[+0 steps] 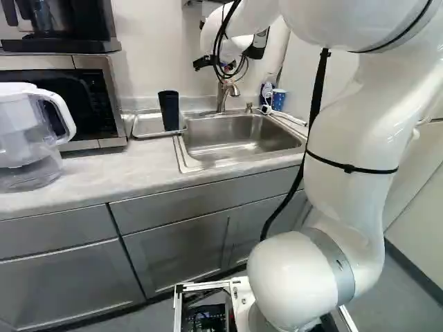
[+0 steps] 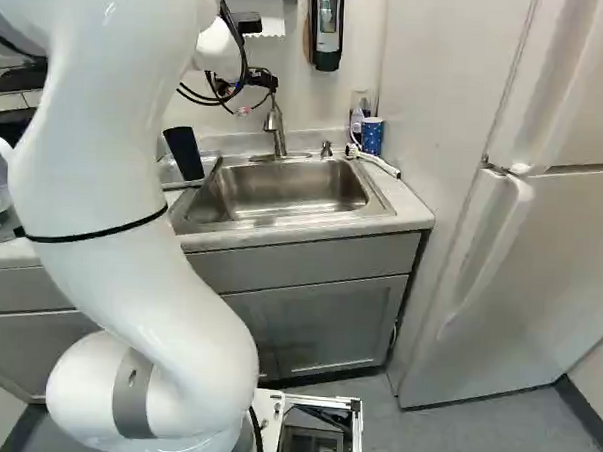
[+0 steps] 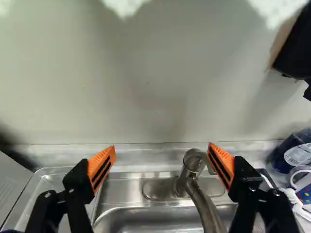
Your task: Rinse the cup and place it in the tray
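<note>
White robot arm stands closest, rising from its joint at the foot of both base views and reaching over the counter toward the wall behind the sink. Black gripper is up near the faucet. In the wrist view, the gripper has its two fingers wide apart, orange pads facing each other, nothing gripped; the faucet shows between and beyond them. Dark cup stands upright in the metal tray, just beside the sink at its left in the left base view. Second cup, blue with a pattern, is at the sink's opposite side, near a bottle and a white item of unclear type. Clear pitcher with white handle sits on the counter at the left of the left base view, ahead of the microwave. Refrigerator occupies the right of the right base view.
</note>
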